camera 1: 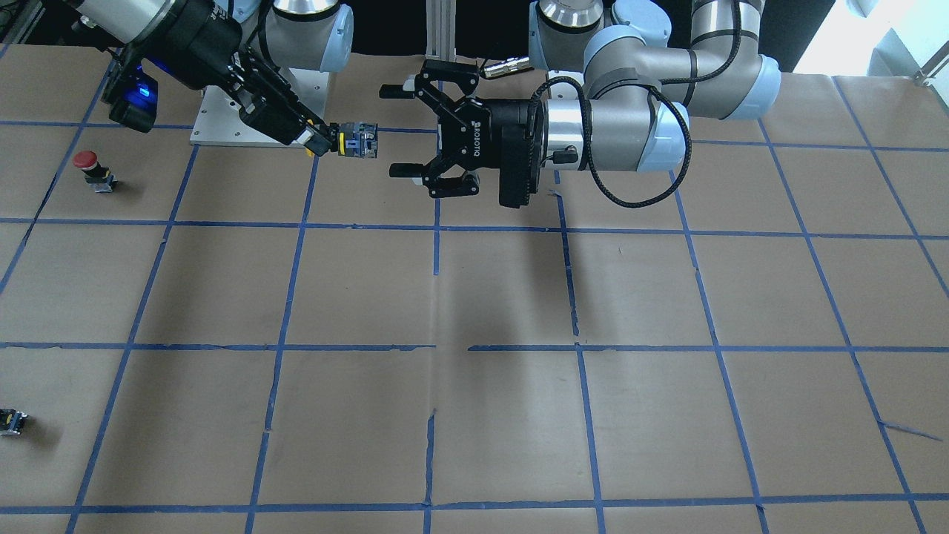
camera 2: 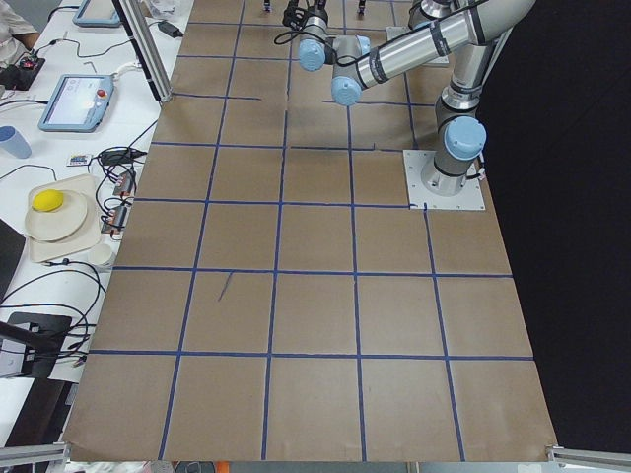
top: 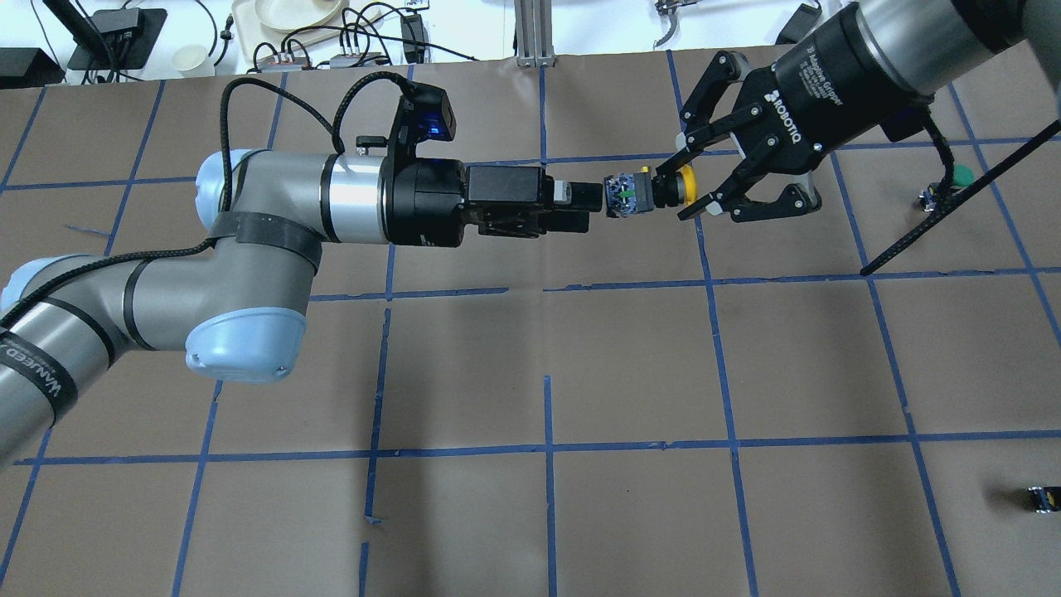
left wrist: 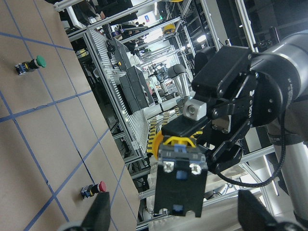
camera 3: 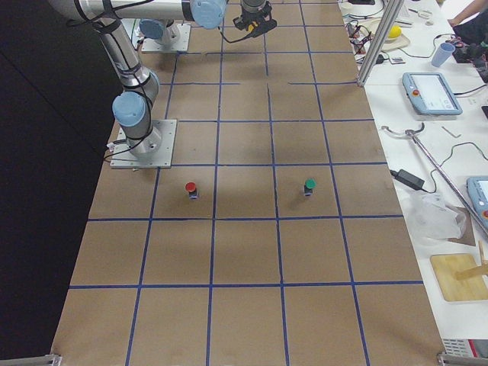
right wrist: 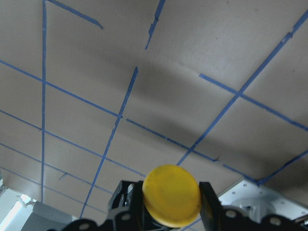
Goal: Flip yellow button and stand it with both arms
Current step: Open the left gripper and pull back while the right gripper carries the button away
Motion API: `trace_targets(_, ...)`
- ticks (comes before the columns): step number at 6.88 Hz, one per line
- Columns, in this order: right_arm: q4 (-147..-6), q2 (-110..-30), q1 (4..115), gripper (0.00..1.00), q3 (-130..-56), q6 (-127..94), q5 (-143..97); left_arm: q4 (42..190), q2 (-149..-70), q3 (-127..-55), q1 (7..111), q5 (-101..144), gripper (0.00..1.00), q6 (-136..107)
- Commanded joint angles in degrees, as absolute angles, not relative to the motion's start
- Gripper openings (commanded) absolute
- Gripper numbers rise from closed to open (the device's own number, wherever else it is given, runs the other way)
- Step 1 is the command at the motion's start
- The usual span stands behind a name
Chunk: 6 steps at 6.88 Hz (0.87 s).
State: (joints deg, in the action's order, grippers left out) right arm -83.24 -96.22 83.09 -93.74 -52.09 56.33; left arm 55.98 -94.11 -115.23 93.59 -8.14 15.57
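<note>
The yellow button [camera 1: 357, 139] hangs in mid-air above the table's far side, lying level. My right gripper [camera 1: 322, 141] is shut on it just behind the yellow cap [top: 687, 184]. Its black-and-grey body [top: 626, 192] points at my left gripper. In the right wrist view the cap [right wrist: 172, 195] faces the camera between the two fingers. My left gripper [camera 1: 399, 132] is open, level with the button and a short gap from its body. In the left wrist view the body [left wrist: 180, 183] sits ahead between the open fingers [left wrist: 98, 219].
A red-capped button [camera 1: 93, 169] stands on the table on the robot's right side. A green-capped button [top: 953, 177] stands near it. Brown paper with blue tape lines [camera 1: 437, 252] covers the table.
</note>
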Motion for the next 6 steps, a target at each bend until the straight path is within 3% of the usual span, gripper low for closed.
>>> trace_targets(1, -82.71, -96.15, 78.34, 0.08, -93.69, -32.79, 68.76, 58.08, -91.07, -107.62, 93.34, -27.40, 0.99, 8.89)
trace_targets(4, -86.72, -96.06, 72.53, 0.06, -99.37, -10.07, 87.55, 86.91, -87.90, -94.44, 94.04, -66.62, 0.99, 8.00)
trace_targets(6, -102.49, -95.98, 70.41, 0.07, -107.19, 3.04, 97.25, 94.56, -86.40, -91.67, 91.94, -88.04, 1.00, 7.91)
